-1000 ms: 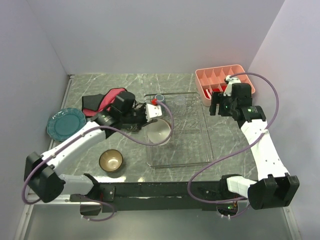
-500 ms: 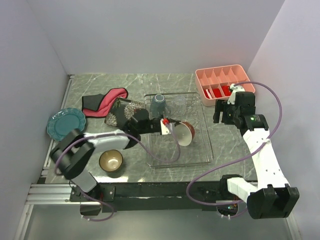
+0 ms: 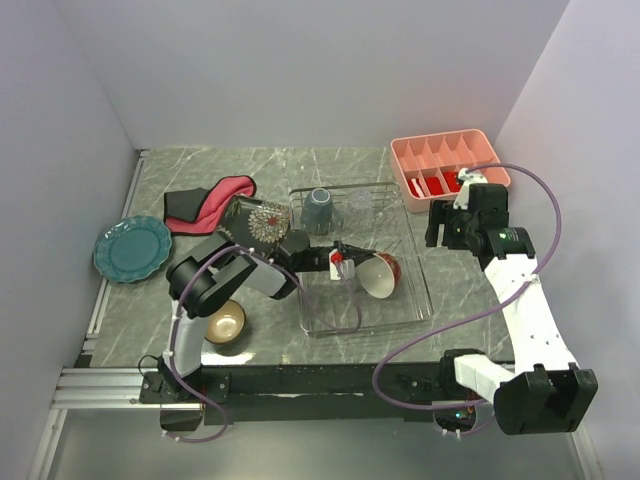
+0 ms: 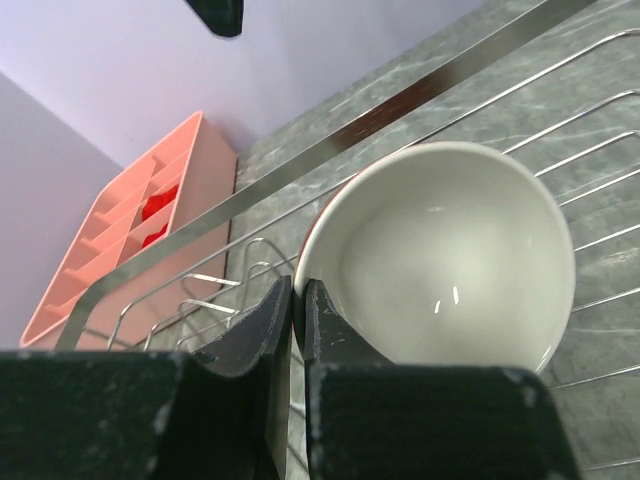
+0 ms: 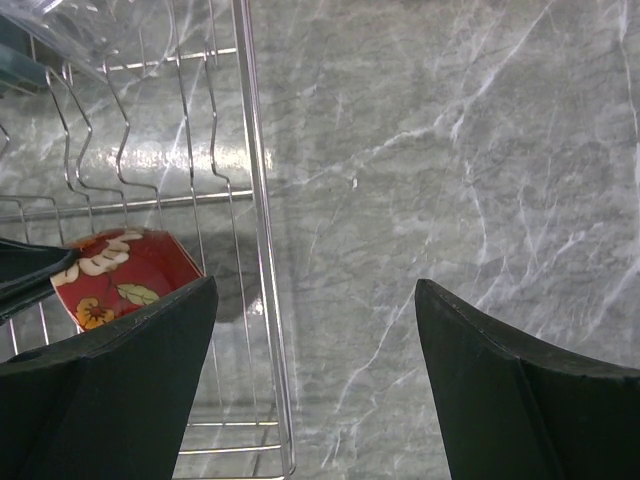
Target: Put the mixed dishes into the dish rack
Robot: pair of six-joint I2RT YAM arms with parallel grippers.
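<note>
Left hand (image 3: 338,262) grips the red bowl (image 3: 381,273) by its rim, inside the dish rack (image 3: 416,300). Right hand (image 3: 437,222), spread wide, hovers alongside. Right wrist catches flowered outside; left wrist, white inside.

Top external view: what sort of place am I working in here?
Probably a robot test booth staged as a kitchen counter: bare lilac walls box in a marble-look table, which carries a wire dish rack, a round blue plate and a pink compartment tray.
</note>
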